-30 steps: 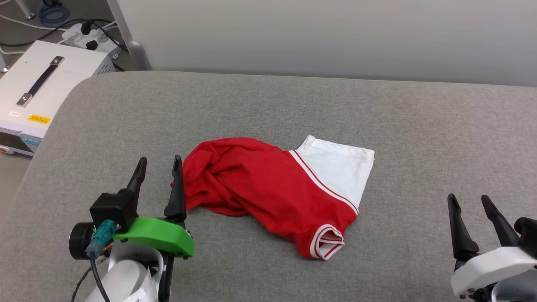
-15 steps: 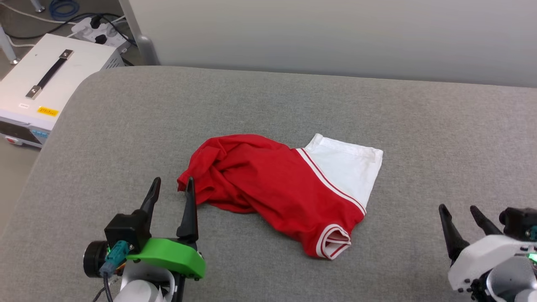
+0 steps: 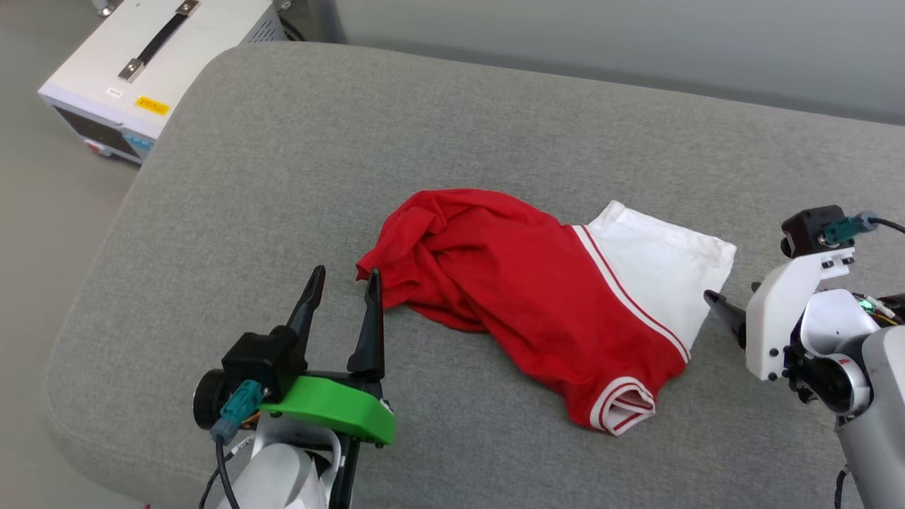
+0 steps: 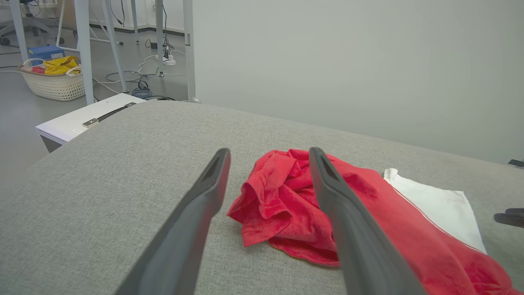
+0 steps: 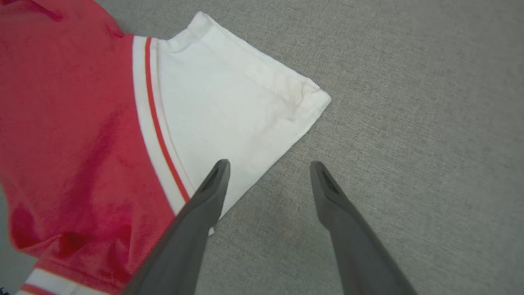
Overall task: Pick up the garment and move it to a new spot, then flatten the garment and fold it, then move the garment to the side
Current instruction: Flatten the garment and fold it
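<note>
While its two fingers stand parted with nothing between them, the left gripper point(image 3: 346, 271) hovers high over the cushion point(image 3: 283, 141), pointing away from the robot. In the left wrist view the left gripper point(image 4: 269, 151) frames the shirt's point(image 4: 282, 205) crumpled red end. Its right fingertip point(image 3: 372, 274) appears just beside that end but is well above it.

Off to the right, the right gripper point(image 3: 732, 293) is also spread and holds nothing. From its wrist camera the right gripper point(image 5: 270, 163) points down at the cushion point(image 5: 409, 123), one finger over the near edge of the white sleeve point(image 5: 229, 102), the other over bare fabric.

Between the two grippers the shirt point(image 3: 537, 283) lies bunched near the middle of the cushion. Its long axis runs left to right, slanting nearer toward the right. The wrinkled red end points left. The flat white sleeve point(image 3: 664, 261) points right and far. A red-and-white striped opening point(image 3: 626, 403) forms the near right tip.

Bare cushion lies all round the shirt: a broad band on the far side up to the wall point(image 3: 636, 42), open cloth to the left as far as the rounded left edge, and a narrower strip on the near side. Beyond the far left corner a white box point(image 3: 141, 63) with a dark handle sits on the floor. A basket point(image 4: 53, 84) stands farther off.
</note>
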Motion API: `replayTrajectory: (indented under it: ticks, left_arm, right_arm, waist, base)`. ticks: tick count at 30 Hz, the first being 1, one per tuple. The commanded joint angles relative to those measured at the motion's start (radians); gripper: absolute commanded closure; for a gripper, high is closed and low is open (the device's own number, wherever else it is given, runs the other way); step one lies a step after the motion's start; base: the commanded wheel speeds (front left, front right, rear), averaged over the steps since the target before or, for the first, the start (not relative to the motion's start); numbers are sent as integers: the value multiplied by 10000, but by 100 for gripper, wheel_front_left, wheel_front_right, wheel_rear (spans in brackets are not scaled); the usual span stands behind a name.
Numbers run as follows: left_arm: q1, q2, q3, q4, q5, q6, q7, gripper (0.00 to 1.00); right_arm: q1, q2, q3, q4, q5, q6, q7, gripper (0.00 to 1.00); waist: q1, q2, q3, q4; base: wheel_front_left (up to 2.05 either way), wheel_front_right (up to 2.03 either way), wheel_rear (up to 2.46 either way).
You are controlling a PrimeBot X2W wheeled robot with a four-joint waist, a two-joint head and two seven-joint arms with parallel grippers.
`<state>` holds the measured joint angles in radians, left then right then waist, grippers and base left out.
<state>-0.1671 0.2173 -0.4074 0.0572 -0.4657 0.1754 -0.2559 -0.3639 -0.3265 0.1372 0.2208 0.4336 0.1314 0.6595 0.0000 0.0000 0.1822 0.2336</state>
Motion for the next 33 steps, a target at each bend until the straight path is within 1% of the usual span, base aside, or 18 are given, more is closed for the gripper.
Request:
replayTrajectory:
  ticks: [1, 4, 8, 13, 14, 15, 16, 19, 26, 29, 33]
  left_arm:
    - [-198, -155, 87, 49, 139, -147, -58, 0]
    - [-213, -380, 218, 125, 298, -316, -58, 0]
    - [-261, -642, 453, 211, 503, -539, -58, 0]
    - [-314, -899, 703, 413, 737, -834, -59, 0]
    - [-315, -936, 749, 441, 774, -874, -59, 0]
    - [-312, -974, 793, 464, 808, -910, -59, 0]
    - [-302, -1021, 848, 487, 845, -951, -59, 0]
    - [-229, -1120, 997, 559, 933, -1037, -59, 0]
    - [-52, -1196, 1266, 745, 1125, -1237, -59, 0]
    - [20, -1194, 1331, 795, 1205, -1275, -59, 0]
    - [125, -1165, 1393, 853, 1263, -1335, -59, 0]
  right_arm:
    - [-378, -128, 199, 285, 165, -7, 194, 0]
    - [-817, -242, 539, 910, 262, -7, 483, 0]
    - [-1245, -257, 982, 1739, 415, -7, 588, 0]
    - [-1147, -90, 1633, 2739, 918, -7, 1534, 0]
    - [-1108, -80, 1721, 2825, 987, -7, 1695, 47]
    - [-1081, -63, 1798, 2862, 1078, -7, 1806, 65]
    - [-1071, -38, 1850, 2864, 1225, -7, 1871, 100]
    - [-1223, -105, 1953, 2681, 1375, -7, 1740, 100]
    - [-2216, -583, 1655, 1411, 1145, -7, 774, 100]
    - [-2444, -763, 1336, 865, 1012, -7, 661, 100]
    - [-2450, -1086, 562, 293, 774, -7, 752, 100]
  waist:
    - [0, 0, 607, 637]
    - [0, 0, 759, 793]
    - [0, 0, 982, 890]
    - [0, 0, 1072, 946]
    - [0, 0, 1073, 940]
    - [0, 0, 1070, 931]
    - [0, 0, 1060, 913]
    - [0, 0, 939, 798]
    - [0, 0, 527, 312]
    - [0, 0, 358, 55]
    - [0, 0, 196, -358]
  base:
    - [0, 0, 0]
    - [0, 0, 0]
    - [0, 0, 0]
    - [0, 0, 0]
    - [0, 0, 0]
    - [0, 0, 0]
    - [0, 0, 0]
    - [0, 0, 0]
    - [0, 0, 0]
    - [0, 0, 0]
    - [0, 0, 0]
